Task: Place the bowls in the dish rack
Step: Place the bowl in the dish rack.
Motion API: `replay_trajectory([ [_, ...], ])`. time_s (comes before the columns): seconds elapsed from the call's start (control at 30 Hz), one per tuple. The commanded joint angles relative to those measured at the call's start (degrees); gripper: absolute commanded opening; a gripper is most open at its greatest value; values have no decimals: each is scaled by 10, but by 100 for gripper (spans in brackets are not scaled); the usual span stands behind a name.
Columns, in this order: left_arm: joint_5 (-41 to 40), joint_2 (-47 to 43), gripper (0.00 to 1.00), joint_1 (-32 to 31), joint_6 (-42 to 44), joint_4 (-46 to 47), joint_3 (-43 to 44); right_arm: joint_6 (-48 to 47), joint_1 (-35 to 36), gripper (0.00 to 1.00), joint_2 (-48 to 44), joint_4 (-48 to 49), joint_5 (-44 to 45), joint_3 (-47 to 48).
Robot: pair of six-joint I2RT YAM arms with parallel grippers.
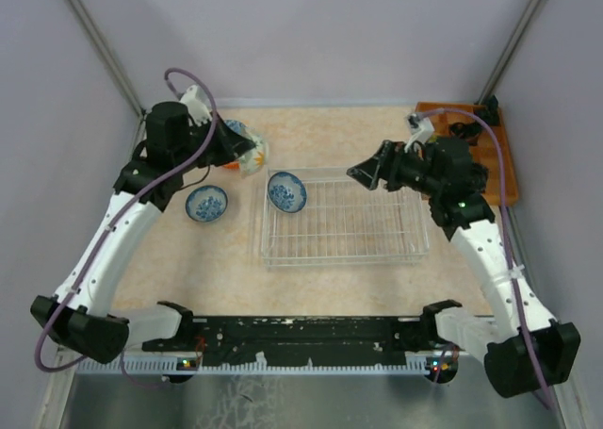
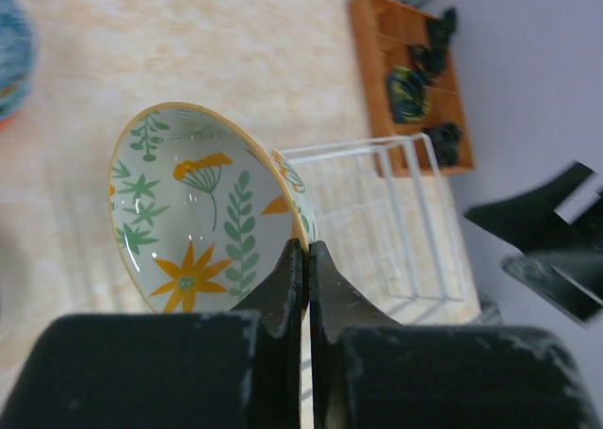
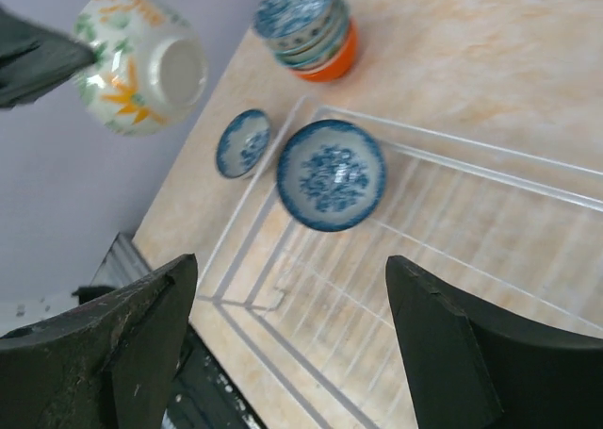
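My left gripper (image 1: pixel 247 150) is shut on the rim of a white bowl with green and orange flowers (image 1: pixel 252 156), holding it tilted in the air just left of the dish rack (image 1: pixel 341 259). In the left wrist view the gripper (image 2: pixel 307 259) pinches that bowl (image 2: pixel 188 212) by its edge. One blue-patterned bowl (image 1: pixel 286 191) sits in the rack's far left corner. Another blue bowl (image 1: pixel 206 204) lies on the table left of the rack. A stack of bowls (image 3: pixel 306 24) with an orange one at the bottom stands behind. My right gripper (image 1: pixel 363 173) is open and empty above the rack.
An orange wooden tray (image 1: pixel 497 160) with black items stands at the back right corner, behind my right arm. Grey walls close in both sides. The right wrist view shows the rack's wire rim (image 3: pixel 490 151) and the held bowl (image 3: pixel 137 61) at upper left.
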Motion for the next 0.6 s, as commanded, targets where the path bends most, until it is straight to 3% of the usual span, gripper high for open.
replay_trajectory([
  [0.0,78,22,0,-63,-61,146,-2,-1,-90,82,-27,-80,15,24],
  [0.17,88,95,0,-159,-112,283,-13,1,-179,85,-37,-112,38,11],
  [0.3,73,191,0,-231,-128,356,30,1,-223,88,-36,-123,62,2],
  [0.57,79,361,0,-279,-201,579,48,17,-291,90,-26,-109,76,-24],
])
